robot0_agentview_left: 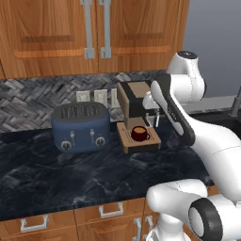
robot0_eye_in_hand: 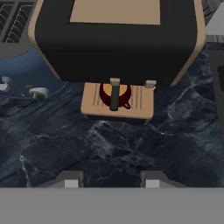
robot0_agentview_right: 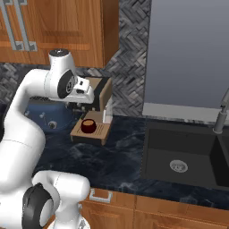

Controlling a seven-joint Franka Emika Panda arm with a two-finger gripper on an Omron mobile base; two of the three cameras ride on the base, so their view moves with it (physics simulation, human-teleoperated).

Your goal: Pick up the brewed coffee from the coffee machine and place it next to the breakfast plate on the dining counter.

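The dark red mug of brewed coffee (robot0_agentview_left: 140, 133) stands on the slatted wooden drip tray (robot0_agentview_left: 149, 143) of the tan and black coffee machine (robot0_agentview_left: 133, 100). From above, the mug (robot0_eye_in_hand: 124, 93) sits under the machine's black top (robot0_eye_in_hand: 113, 43), partly behind a steel spout (robot0_eye_in_hand: 114, 94). Its handle points toward the right of the tray. My gripper (robot0_agentview_left: 154, 117) hangs open just in front of and above the machine, apart from the mug, with nothing between its fingertips (robot0_eye_in_hand: 70, 181). The breakfast plate and dining counter are out of view.
A dark blue toaster (robot0_agentview_left: 81, 126) stands left of the machine on the black marble kitchen counter (robot0_agentview_left: 70, 174). To the right lie a black sink (robot0_agentview_right: 154, 152) and its faucet (robot0_agentview_right: 221, 114). Wooden wall cabinets (robot0_agentview_left: 94, 33) hang overhead.
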